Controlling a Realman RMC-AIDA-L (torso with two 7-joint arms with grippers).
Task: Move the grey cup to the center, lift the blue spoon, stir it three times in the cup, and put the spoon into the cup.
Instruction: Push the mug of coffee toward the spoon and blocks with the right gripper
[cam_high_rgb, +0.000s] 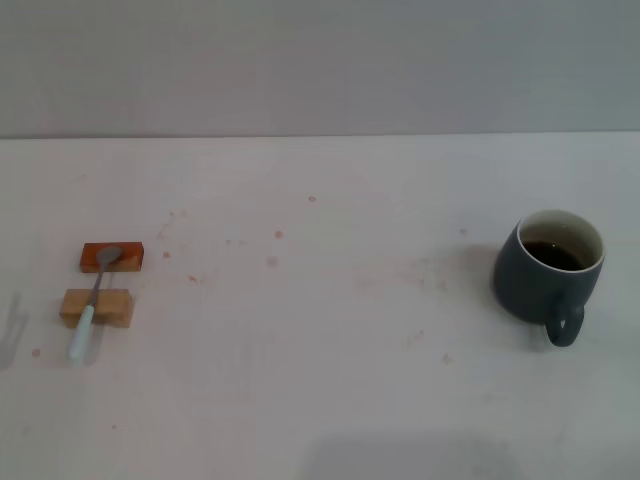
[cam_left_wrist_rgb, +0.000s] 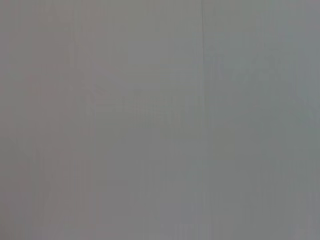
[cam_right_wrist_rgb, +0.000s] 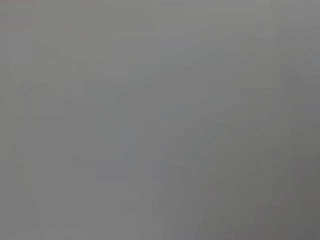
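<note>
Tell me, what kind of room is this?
Probably a test bench, not a kitchen: a bare pale stained tabletop against a blank grey wall, with only a dark grey ceramic mug and a blue-handled metal spoon propped on two wooden blocks.

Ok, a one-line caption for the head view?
Grey cup at table's right, blue spoon resting across two blocks at left.

Soft, even light; faint shadows on the table (cam_high_rgb: 320, 400); both wrist views perhaps featureless grey.

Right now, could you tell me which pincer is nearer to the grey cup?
Cannot tell: neither pincer is in view. The grey cup stands on the robot's right side of the table; both wrist views show only blank grey.
</note>
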